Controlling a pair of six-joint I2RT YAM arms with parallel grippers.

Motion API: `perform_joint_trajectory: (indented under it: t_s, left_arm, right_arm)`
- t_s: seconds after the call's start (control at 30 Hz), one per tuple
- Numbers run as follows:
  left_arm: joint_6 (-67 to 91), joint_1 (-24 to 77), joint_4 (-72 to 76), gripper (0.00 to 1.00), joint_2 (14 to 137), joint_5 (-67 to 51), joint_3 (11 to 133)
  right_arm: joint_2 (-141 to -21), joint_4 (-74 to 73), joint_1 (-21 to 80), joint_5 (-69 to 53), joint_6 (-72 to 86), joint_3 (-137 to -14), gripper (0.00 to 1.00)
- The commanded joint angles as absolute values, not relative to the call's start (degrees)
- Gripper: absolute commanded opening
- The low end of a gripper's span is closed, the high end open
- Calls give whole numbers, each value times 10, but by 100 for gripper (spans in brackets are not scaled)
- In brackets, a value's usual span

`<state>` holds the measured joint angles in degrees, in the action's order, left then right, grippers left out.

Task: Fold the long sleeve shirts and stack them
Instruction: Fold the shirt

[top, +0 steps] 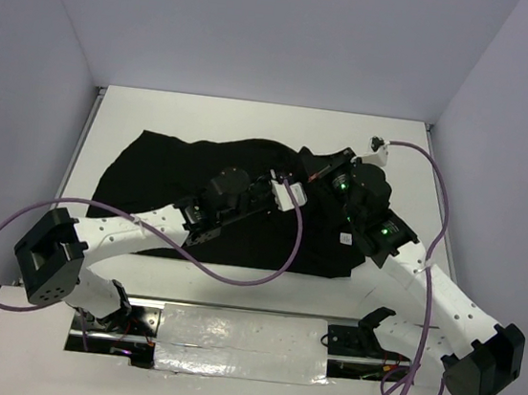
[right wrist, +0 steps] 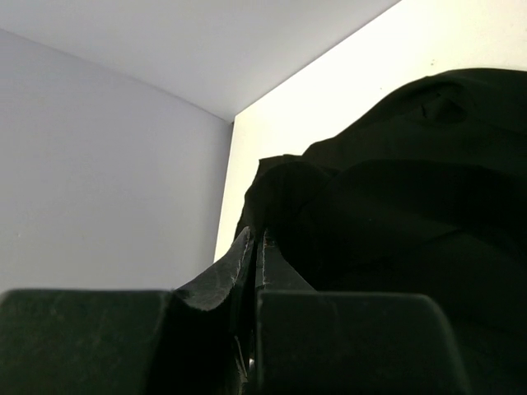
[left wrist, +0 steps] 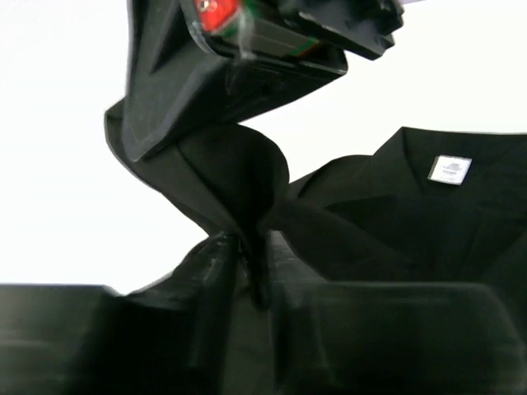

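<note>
The black long sleeve shirt (top: 180, 173) lies spread across the white table, its small white tag (top: 345, 238) near the right arm. My left gripper (top: 297, 176) reaches over the shirt's middle and is shut on a raised fold of black fabric (left wrist: 239, 177), with the tag (left wrist: 450, 169) to the right in the left wrist view. My right gripper (top: 326, 167) is right beside it, also shut on a fold of the shirt (right wrist: 370, 189). In the left wrist view the right gripper (left wrist: 140, 132) hangs just above, pinching the same ridge.
The white table (top: 254, 119) has grey walls at the back and both sides. Purple cables (top: 265, 270) loop over the shirt's near edge and the right side. A foil-covered plate (top: 241, 344) lies between the arm bases.
</note>
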<state>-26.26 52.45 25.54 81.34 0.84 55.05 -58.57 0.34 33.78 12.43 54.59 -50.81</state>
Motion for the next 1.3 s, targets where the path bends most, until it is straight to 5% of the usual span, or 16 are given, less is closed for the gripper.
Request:
perform_joint_trajectory:
  t_s: [0.0, 0.07, 0.27, 0.37, 0.4, 0.53, 0.8, 1.0, 1.27]
  left_arm:
    - [-279, 526, 315, 19, 817, 25, 555]
    - [-286, 526, 316, 0, 813, 26, 554]
    - [-301, 512, 283, 0, 780, -13, 550]
    - [-301, 490, 261, 0, 767, -61, 554]
    - [-302, 475, 254, 0, 759, -94, 555]
    - [-310, 423, 208, 0, 746, -202, 571]
    - [-351, 348, 110, 0, 745, -360, 609]
    - [-391, 338, 41, 0, 746, -446, 634]
    - [-430, 337, -34, 0, 743, -482, 653]
  right_arm:
    - [-563, 37, 344, 134, 551, -500, 0]
    - [-554, 36, 344, 141, 548, -492, 0]
    - [-551, 59, 339, 111, 447, -497, 0]
    - [-574, 25, 333, 42, 284, -556, 27]
    - [-582, 5, 326, 19, 236, -600, 53]
    - [-601, -131, 290, -104, 46, -674, 90]
    - [-537, -150, 211, -337, -224, -598, 93]
    - [-519, -111, 208, -354, -374, -515, 91]
    - [-650, -218, 174, -442, -488, -668, 89]
